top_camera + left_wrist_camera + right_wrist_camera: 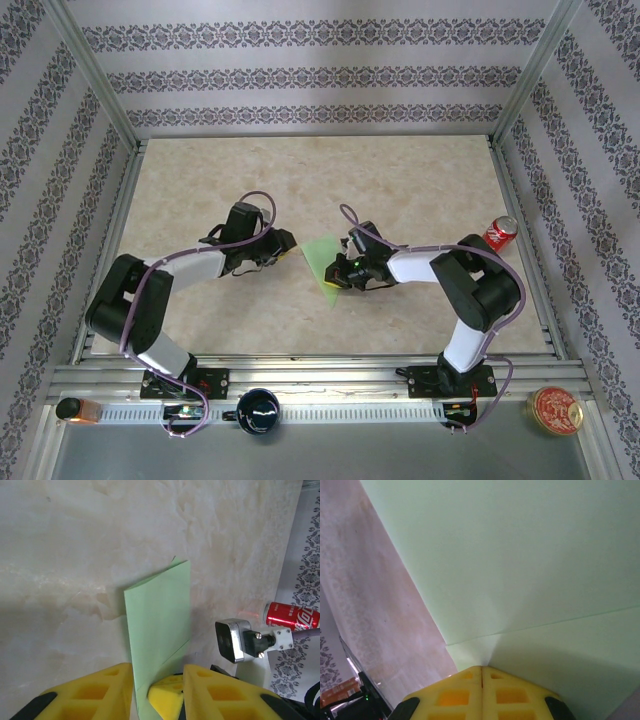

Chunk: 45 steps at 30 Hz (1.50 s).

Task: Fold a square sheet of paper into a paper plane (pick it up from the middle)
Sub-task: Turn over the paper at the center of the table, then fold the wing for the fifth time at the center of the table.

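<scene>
Square sheet of paper [324, 260]: frame centre, long axis top-to-bottom, between both grippers. Right gripper [481, 670] pinches it; left gripper [158, 685], jaws parted, hovers just left of its edge.

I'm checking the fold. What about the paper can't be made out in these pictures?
Right wrist view: the square sheet of paper overruns the frame edges; outline unseen.
Left wrist view: its lower edge cut off at the bottom, so contact with the left pincer is unclear.
Top view: creases too small; right pincer overlaps its edge.
</scene>
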Available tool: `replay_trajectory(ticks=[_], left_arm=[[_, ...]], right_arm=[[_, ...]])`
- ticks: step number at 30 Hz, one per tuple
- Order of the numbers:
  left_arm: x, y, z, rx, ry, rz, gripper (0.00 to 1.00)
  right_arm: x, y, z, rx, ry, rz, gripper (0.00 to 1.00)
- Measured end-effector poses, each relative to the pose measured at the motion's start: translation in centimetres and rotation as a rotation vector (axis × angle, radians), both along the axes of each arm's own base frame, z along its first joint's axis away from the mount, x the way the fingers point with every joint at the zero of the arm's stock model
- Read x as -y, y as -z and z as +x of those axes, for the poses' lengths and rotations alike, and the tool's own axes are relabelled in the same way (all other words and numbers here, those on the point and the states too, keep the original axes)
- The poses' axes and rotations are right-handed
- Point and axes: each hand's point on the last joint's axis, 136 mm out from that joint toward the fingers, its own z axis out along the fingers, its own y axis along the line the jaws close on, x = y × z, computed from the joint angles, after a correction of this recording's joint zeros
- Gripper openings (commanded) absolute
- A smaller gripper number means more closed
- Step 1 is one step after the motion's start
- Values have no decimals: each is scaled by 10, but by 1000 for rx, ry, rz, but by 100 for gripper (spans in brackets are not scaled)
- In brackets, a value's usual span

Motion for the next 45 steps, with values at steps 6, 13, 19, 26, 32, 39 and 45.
replay_trajectory(ticks=[6, 13, 19, 26, 32, 39, 45], left_arm=[[15, 10, 1, -30, 27, -26, 21], [39, 15, 6, -30, 76, -46, 15], [49, 24, 7, -44, 85, -50, 12], [55, 40, 14, -72, 74, -60, 10], [55, 54, 14, -98, 73, -48, 10], [55, 61, 13, -110, 78, -42, 10], [56, 60, 11, -102, 95, -44, 10]], right_arm=[[-8, 0, 1, -12, 77, 6, 0], [-11, 0, 3, -19, 141, 16, 1], [-11, 0, 4, -21, 159, 21, 1], [-11, -1, 5, -7, 165, 38, 3], [-11, 0, 5, 0, 160, 37, 12], [15, -17, 14, 59, 159, -29, 26], [60, -38, 43, 100, 275, -36, 28]])
